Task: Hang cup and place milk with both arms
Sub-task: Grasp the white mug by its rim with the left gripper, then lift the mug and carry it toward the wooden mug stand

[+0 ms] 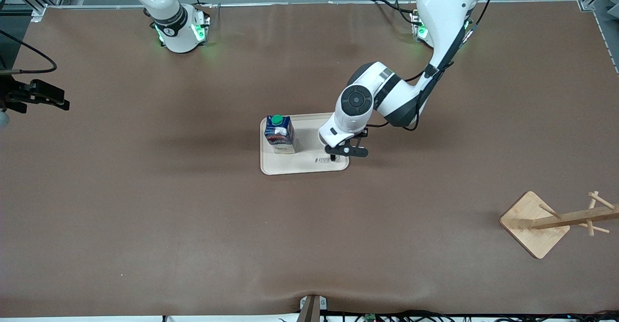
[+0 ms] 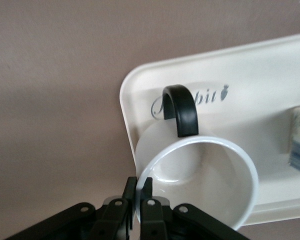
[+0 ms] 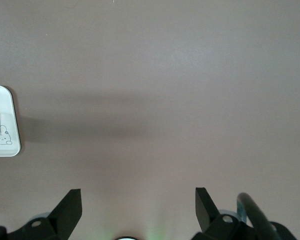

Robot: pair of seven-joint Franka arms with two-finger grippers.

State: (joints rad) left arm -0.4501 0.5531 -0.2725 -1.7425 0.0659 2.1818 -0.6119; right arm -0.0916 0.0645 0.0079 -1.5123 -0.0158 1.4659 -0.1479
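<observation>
The white cup (image 2: 205, 180) stands on the cream tray (image 2: 140, 85), its black loop handle (image 2: 182, 110) turned away from my left gripper (image 2: 139, 186). That gripper is shut on the cup's rim, one finger inside and one outside the wall. In the front view the left gripper (image 1: 335, 156) is down over the tray's (image 1: 309, 165) end toward the left arm, and the hand hides the cup. The dark blue milk (image 1: 279, 133) with its green cap stands upright at the tray's other end. My right gripper (image 3: 138, 197) hangs open over bare table, holding nothing.
A wooden cup rack (image 1: 556, 220) with pegs stands on its square base at the left arm's end of the table, nearer the front camera than the tray. The right gripper (image 1: 43, 95) waits at the right arm's end. A corner of the tray (image 3: 2, 100) shows in the right wrist view.
</observation>
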